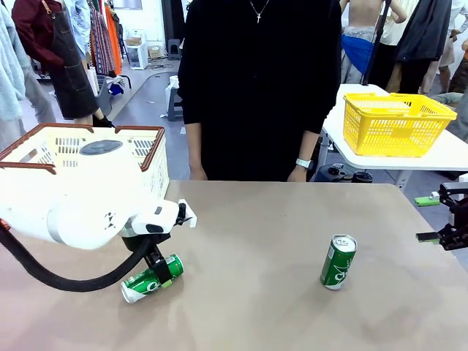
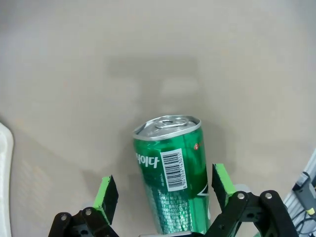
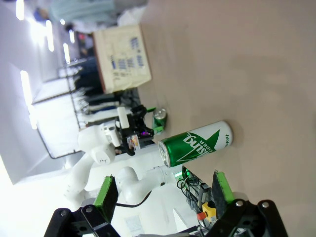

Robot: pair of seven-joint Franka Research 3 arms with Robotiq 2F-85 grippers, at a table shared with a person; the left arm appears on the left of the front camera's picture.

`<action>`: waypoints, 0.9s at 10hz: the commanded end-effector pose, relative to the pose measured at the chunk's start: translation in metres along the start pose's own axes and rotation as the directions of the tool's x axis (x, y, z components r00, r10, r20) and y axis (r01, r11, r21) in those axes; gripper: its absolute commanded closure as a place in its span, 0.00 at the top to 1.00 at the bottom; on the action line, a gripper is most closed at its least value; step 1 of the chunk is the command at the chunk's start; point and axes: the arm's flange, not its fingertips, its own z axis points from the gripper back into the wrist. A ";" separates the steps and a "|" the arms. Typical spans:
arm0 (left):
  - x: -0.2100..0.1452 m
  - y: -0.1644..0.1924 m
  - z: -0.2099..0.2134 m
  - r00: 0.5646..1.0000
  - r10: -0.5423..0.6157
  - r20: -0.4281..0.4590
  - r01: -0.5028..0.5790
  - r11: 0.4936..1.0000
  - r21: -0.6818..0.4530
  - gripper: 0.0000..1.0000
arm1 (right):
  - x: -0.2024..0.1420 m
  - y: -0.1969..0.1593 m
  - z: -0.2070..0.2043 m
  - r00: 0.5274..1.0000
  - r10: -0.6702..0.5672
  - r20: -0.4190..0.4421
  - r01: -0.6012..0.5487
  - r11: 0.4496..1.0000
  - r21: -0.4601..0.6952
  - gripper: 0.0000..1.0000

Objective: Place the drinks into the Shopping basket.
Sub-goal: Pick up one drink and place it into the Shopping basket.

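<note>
Green can (image 2: 170, 182) lies barcode-up between the spread left jaws

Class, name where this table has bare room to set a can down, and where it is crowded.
Bare: the table between the lying green can and the upright green can. Crowded: the left side, where the open left gripper straddles the lying can near the Shopping basket.

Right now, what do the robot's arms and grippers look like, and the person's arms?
Left arm: white, rounded housings, a thick black hose looping beneath. Both the left gripper and right gripper: black linkage fingers with green pads. The person wears black sleeves and a pale wristwatch.
</note>
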 end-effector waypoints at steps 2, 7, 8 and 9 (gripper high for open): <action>-0.004 -0.005 -0.002 0.999 -0.002 -0.034 0.003 1.000 0.017 1.00 | -0.002 0.005 0.003 1.000 -0.016 -0.007 0.016 1.000 -0.004 1.00; -0.003 -0.003 -0.001 0.998 0.014 -0.057 -0.012 0.999 0.031 0.00 | -0.002 0.005 0.003 1.000 -0.016 -0.007 0.016 1.000 -0.004 1.00; -0.003 -0.002 -0.001 0.998 0.016 -0.062 -0.014 0.999 0.033 0.00 | -0.002 0.005 0.003 1.000 -0.016 -0.007 0.016 1.000 -0.004 1.00; -0.004 -0.002 -0.001 0.998 0.016 -0.062 -0.014 0.999 0.035 0.00 | -0.002 0.005 0.003 1.000 -0.016 -0.007 0.016 1.000 -0.004 1.00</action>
